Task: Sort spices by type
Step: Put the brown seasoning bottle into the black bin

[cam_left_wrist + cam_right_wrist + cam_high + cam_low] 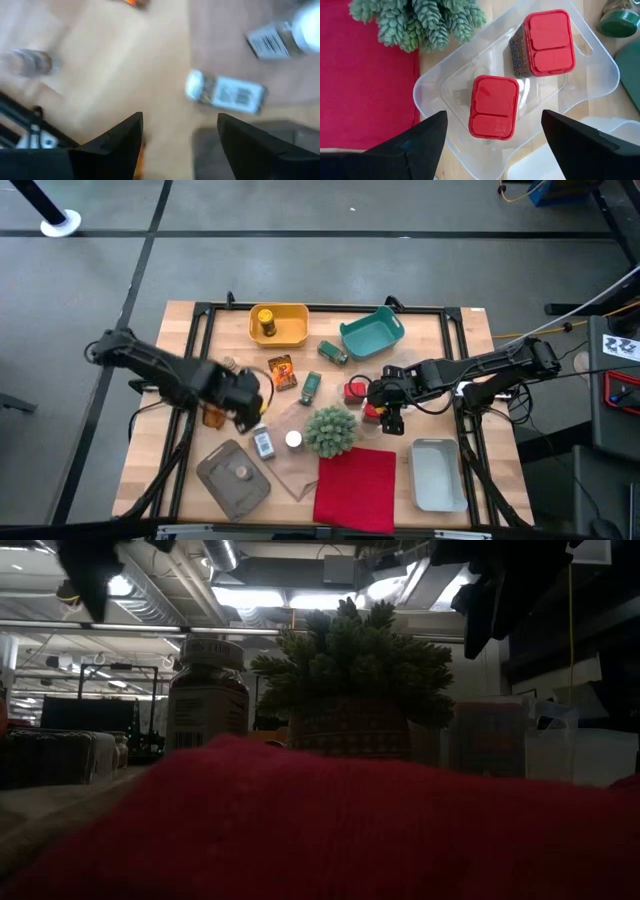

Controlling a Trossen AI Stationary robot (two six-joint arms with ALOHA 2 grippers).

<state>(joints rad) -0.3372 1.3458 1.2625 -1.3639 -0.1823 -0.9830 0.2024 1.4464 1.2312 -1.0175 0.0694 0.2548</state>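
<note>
My left gripper (250, 405) is open and empty, above the wood left of centre. A white-capped clear jar (225, 92) lies on its side just ahead of the gripper's fingers, also seen in the high view (263, 443). A second white-capped jar (293, 440) stands beside it. My right gripper (494, 117) is open above two red tins (494, 106) (546, 42), which stand in a clear plastic tub (432, 85). Its fingers stand apart on either side of the nearer tin. An orange foil packet (283, 371) and two green jars (311, 386) (333, 353) lie mid-table. A yellow jar (265, 323) stands in the yellow bin (295, 325).
A teal bin (372, 332) stands at the far edge, a white bin (438, 473) at the near right and a grey tray (235, 478) at the near left. The spiky green plant ball (330, 430) and red cloth (355, 488) lie between my grippers. An orange item (212, 417) lies under my left arm.
</note>
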